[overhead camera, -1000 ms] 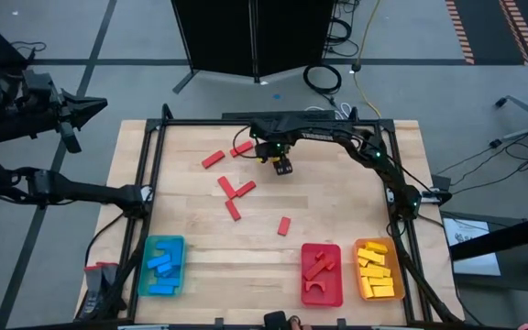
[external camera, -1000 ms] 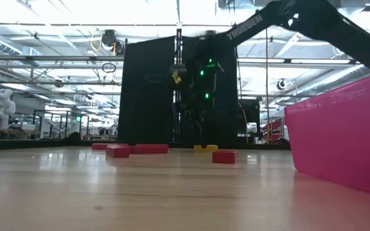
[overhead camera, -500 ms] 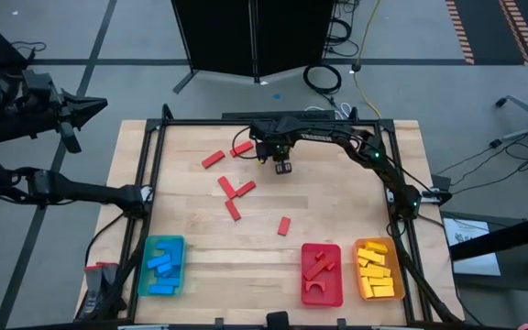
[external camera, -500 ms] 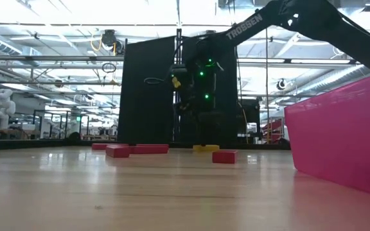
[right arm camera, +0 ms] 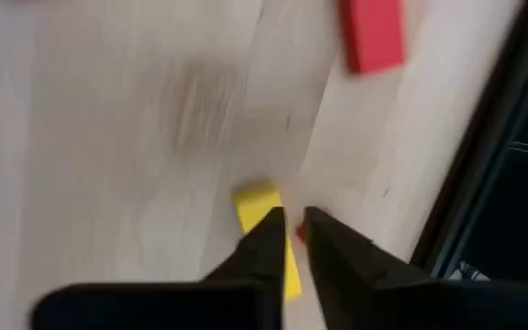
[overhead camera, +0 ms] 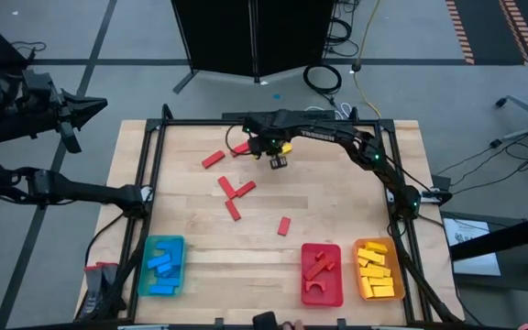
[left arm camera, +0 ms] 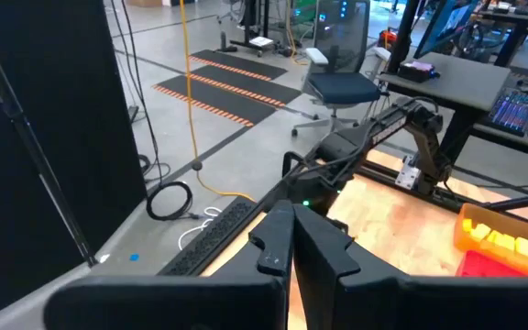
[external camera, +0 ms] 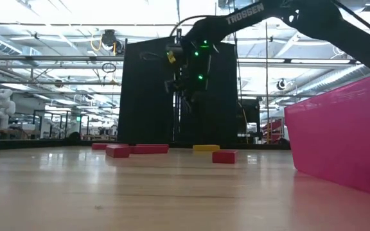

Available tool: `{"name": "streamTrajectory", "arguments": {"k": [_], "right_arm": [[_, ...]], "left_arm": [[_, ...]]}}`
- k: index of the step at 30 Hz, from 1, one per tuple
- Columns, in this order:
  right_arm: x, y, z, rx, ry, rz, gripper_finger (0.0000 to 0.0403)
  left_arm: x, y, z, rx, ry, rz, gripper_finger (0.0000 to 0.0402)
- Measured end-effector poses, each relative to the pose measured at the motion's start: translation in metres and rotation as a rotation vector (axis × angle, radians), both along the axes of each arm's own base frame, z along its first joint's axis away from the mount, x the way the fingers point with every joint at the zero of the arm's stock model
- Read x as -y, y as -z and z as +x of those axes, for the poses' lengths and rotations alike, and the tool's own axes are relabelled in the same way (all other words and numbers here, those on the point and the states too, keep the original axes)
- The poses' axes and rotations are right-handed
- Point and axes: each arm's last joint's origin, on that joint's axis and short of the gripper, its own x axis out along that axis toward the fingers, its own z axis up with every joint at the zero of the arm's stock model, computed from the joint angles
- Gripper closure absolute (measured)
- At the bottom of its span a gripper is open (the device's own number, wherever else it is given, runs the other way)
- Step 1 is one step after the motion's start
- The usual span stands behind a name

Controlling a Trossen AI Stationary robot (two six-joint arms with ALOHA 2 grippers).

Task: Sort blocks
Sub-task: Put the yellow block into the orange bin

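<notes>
Right gripper (overhead camera: 278,161) has snapped closed and lifted at upper centre of the high view, but the small yellow rectangular block (external camera: 205,148) still lies flat on the wooden bench (overhead camera: 337,211), so the fingers look empty. Likely a missed grasp that needs a retry. Left gripper (overhead camera: 90,107) is closed and parked off the bench, upper left.

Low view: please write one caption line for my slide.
Shut right gripper hangs over the table, where one yellow block and red blocks lie.
</notes>
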Motion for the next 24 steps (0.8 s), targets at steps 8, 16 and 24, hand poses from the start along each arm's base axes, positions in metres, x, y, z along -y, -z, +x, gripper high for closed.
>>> {"name": "streamTrajectory", "arguments": {"k": [8, 16, 24], "right_arm": [[0.018, 0.015, -0.014, -0.046, 0.009, 0.057, 0.0213], [0.015, 0.044, -0.023, -0.137, -0.014, 0.061, 0.0128], [0.02, 0.051, -0.02, -0.116, -0.081, 0.024, 0.0157]], "left_arm": [[0.001, 0.0, 0.001, -0.004, 0.061, 0.002, 0.0385], [0.001, 0.0, 0.001, -0.005, 0.064, 0.005, 0.0385], [0.001, 0.0, 0.001, -0.006, 0.065, 0.006, 0.0385]]}}
